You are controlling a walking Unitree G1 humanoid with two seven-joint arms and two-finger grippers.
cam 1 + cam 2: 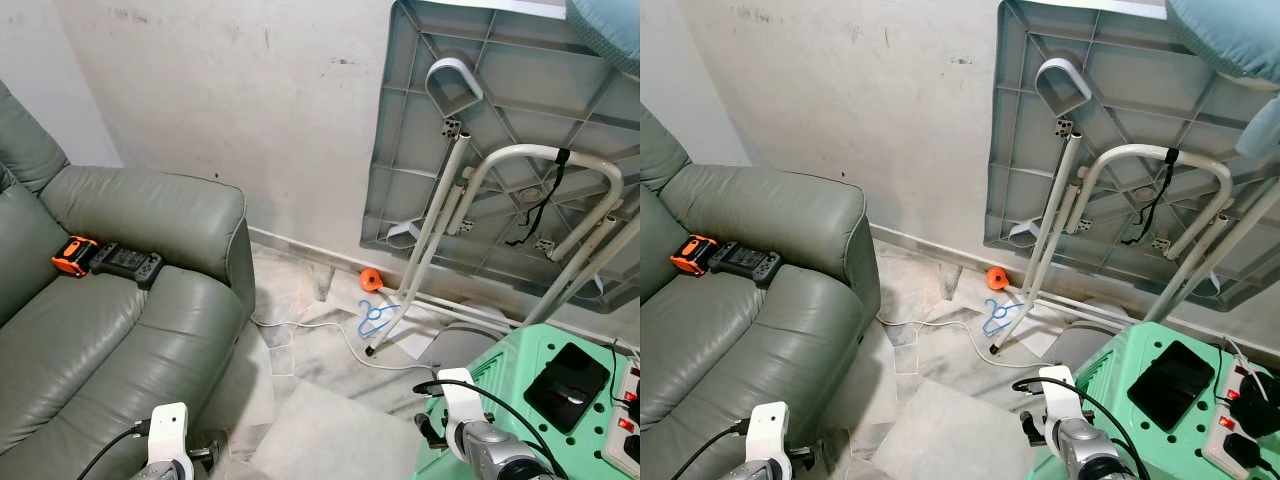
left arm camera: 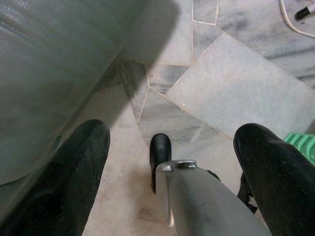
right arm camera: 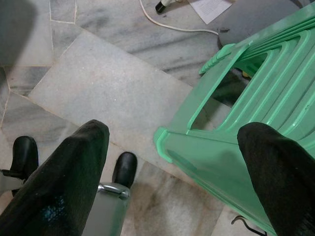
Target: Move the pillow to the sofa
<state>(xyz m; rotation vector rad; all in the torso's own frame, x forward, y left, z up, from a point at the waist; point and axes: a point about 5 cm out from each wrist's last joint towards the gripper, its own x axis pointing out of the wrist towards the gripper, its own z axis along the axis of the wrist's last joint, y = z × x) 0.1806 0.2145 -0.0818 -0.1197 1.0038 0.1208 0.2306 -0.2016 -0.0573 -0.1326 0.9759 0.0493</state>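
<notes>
The grey-green leather sofa [image 1: 110, 330] fills the left side of the head views, with an orange-and-black handheld device [image 1: 105, 259] lying on its seat near the armrest. At the upper right corner, a light blue fabric edge [image 1: 1225, 35] pokes in above the upturned grey plastic folding table [image 1: 480, 150] leaning on the wall; it may well be the pillow, though too little of it shows to be sure. Both arms hang low: the left gripper [image 2: 167, 162] points down at the marble floor [image 2: 236, 93] beside the sofa, fingers spread wide and empty; the right gripper [image 3: 172, 162] likewise gapes over the stacked mint-green plastic stools [image 3: 256, 98]. A white cable [image 1: 330, 335] and a blue wire hanger [image 1: 373, 318] lie across the floor at centre, so a step toward the pillow could snag or trip there.
</notes>
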